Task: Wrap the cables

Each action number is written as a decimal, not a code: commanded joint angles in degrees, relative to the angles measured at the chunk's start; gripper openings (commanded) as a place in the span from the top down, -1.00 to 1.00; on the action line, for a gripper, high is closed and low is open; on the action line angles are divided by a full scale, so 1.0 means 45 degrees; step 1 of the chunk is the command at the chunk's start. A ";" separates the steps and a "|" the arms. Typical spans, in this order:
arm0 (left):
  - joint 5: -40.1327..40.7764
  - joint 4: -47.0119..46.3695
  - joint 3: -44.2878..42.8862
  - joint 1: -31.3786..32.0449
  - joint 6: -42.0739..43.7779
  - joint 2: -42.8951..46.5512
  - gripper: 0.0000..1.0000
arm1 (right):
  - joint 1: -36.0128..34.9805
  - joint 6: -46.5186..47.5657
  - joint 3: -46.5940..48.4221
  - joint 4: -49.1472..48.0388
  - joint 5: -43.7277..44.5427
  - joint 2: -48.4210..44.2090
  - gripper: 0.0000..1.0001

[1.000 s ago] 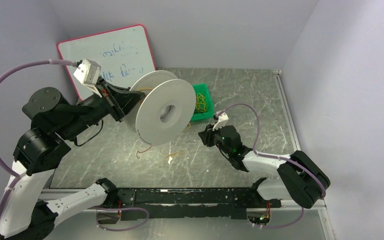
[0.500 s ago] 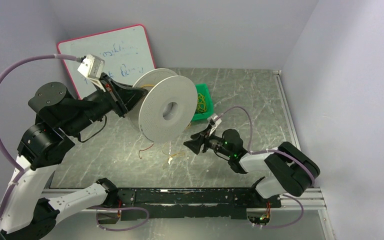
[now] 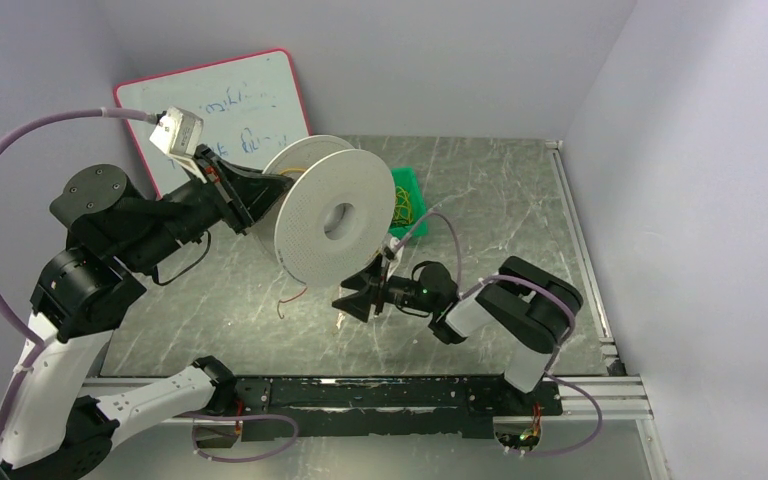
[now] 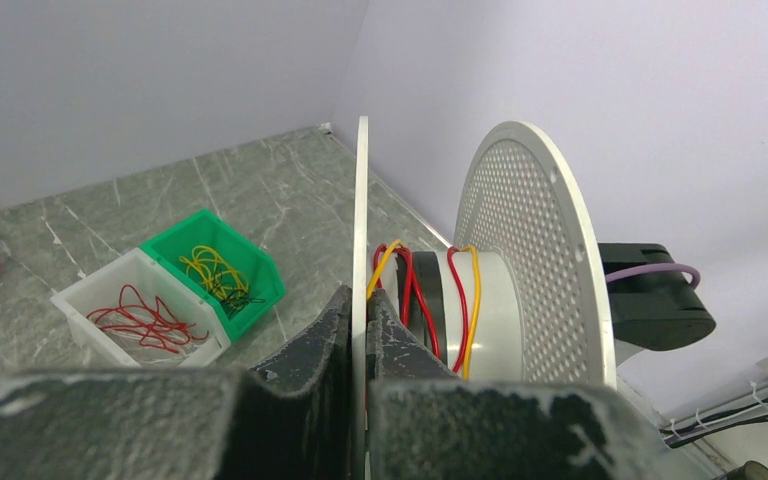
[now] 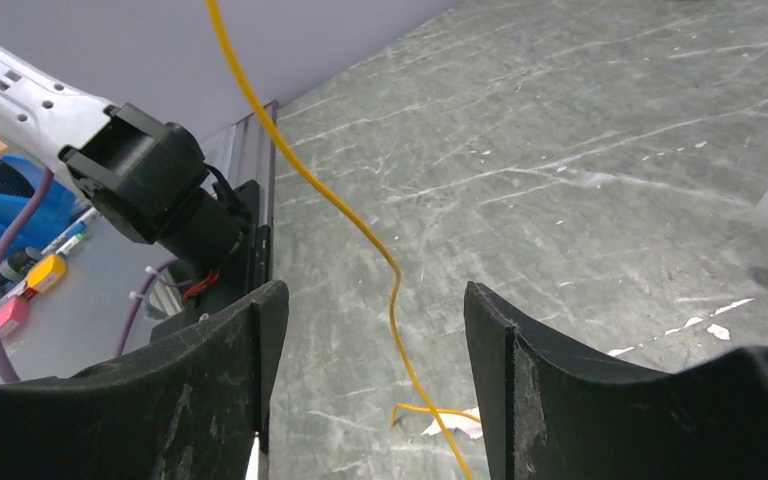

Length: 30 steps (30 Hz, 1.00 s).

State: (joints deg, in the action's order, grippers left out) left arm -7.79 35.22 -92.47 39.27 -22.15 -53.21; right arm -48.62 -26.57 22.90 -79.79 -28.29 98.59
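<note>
My left gripper (image 3: 272, 186) is shut on the rim of a white spool (image 3: 332, 222) and holds it on edge above the table. In the left wrist view the fingers (image 4: 335, 330) clamp the thin flange (image 4: 361, 200), and red and yellow cables (image 4: 438, 295) are wound on the hub. My right gripper (image 3: 348, 301) is open, low under the spool. A yellow cable (image 5: 394, 290) hangs between its jaws (image 5: 370, 335) down to the table, touching neither. A loose red cable end (image 3: 285, 303) dangles below the spool.
A green bin (image 3: 406, 206) with yellow cables stands behind the spool. A white bin (image 4: 138, 312) with red cables sits beside the green one (image 4: 215, 268). A whiteboard (image 3: 222, 108) leans on the back left wall. A small paper scrap (image 5: 455, 425) lies on the table.
My right arm has swung left, bringing its open jaws around the hanging yellow cable under the spool. The left arm and spool shifted only slightly.
</note>
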 commanded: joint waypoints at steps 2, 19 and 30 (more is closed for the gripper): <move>-0.0261 -0.1127 -0.0404 0.0043 -0.0409 0.0126 0.86 | -0.0314 0.0310 0.0585 -0.1878 0.0492 0.1033 -0.37; 0.0333 -0.1334 0.0050 0.0036 -0.0728 0.0204 0.86 | -0.0710 -0.0866 0.0955 -0.4378 0.0954 0.2984 1.00; 0.4902 -0.1706 0.0687 0.0029 -0.0737 -0.0748 0.86 | -0.2317 -0.0931 -0.1561 -0.5407 0.3022 0.3251 1.00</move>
State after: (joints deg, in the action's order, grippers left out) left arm 2.52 33.89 -89.45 39.27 -24.75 -54.61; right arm -56.90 -30.50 19.64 -87.72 -18.96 112.22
